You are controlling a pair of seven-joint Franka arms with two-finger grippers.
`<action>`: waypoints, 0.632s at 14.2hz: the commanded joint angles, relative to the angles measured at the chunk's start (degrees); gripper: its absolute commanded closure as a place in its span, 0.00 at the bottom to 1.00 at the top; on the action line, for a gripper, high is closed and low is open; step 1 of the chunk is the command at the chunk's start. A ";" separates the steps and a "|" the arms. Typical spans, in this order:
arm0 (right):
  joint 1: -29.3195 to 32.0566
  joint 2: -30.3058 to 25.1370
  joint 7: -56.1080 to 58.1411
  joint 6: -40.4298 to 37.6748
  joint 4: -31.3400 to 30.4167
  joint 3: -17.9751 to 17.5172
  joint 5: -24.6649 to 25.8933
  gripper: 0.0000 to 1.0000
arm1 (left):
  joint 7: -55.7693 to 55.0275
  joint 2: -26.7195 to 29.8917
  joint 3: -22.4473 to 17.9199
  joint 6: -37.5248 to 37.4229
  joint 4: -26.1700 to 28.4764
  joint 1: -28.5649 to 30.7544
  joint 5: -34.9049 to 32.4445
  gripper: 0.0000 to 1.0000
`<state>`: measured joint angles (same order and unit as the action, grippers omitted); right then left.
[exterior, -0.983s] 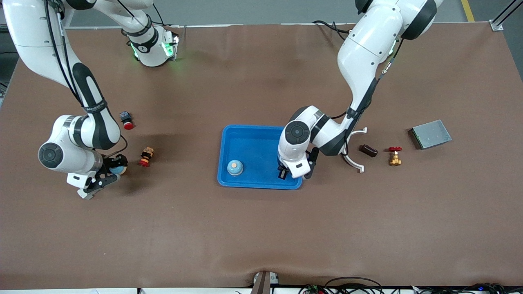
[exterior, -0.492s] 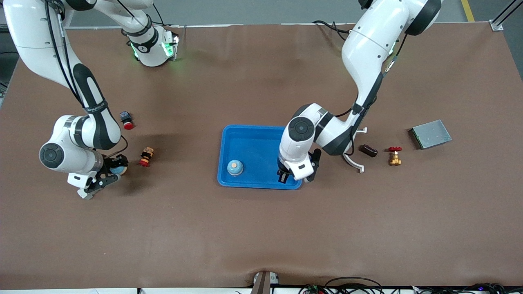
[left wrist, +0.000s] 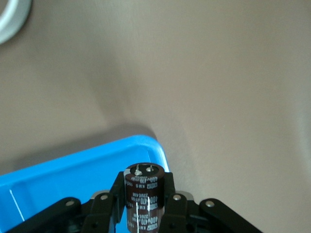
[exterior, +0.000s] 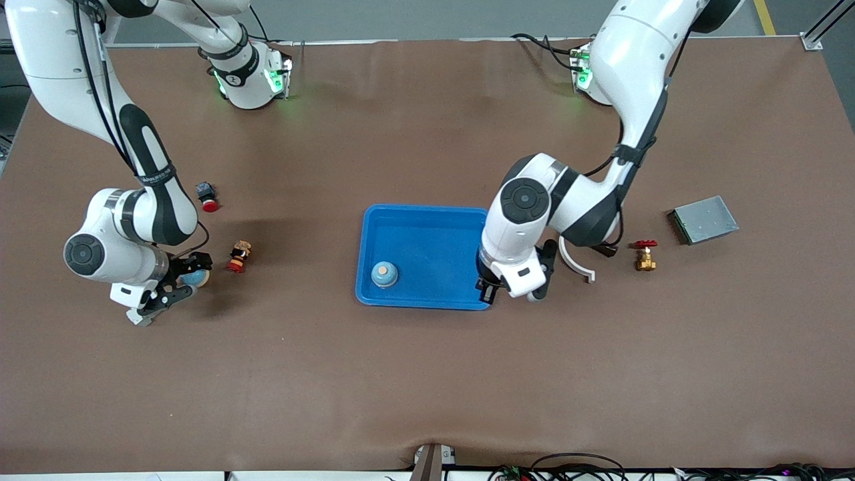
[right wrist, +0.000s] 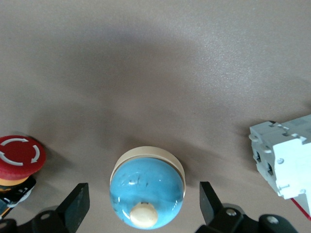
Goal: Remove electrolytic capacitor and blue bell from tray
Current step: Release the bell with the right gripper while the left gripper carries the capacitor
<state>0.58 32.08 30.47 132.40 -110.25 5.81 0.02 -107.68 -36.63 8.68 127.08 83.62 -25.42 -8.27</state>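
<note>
While your left gripper (left wrist: 144, 213) grips the capacitor (left wrist: 143, 199) over the blue tray's (exterior: 427, 227) corner, your right gripper's (right wrist: 143, 204) fingers stand open around the bell (right wrist: 146, 194) on the tabletop (exterior: 427, 374).

bright even overhead light, soft shadows under arms, wrist views sharp.

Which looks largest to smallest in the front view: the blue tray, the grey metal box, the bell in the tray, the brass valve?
1. Blue tray
2. Grey metal box
3. Bell in the tray and brass valve: these two look much alike in size, so I leave them unranked.
</note>
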 commanded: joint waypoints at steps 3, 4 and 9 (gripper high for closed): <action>0.21 -2.81 -6.62 -10.99 3.45 -1.15 -7.47 0.00 | 2.64 4.46 0.64 -7.26 1.72 4.05 -0.34 1.00; -0.49 -3.25 -10.13 -13.37 4.59 -1.15 -8.10 0.00 | 3.09 4.64 0.73 -8.85 1.90 4.93 -0.34 1.00; -5.67 -5.18 -23.85 -15.41 5.57 -1.23 -8.20 0.00 | 8.88 5.69 0.64 -14.47 3.04 9.32 -0.43 1.00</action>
<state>-3.16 28.12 11.77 117.57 -104.15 4.48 -7.64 -101.28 -33.12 8.77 115.25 84.55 -18.15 -8.27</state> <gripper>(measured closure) 0.000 0.661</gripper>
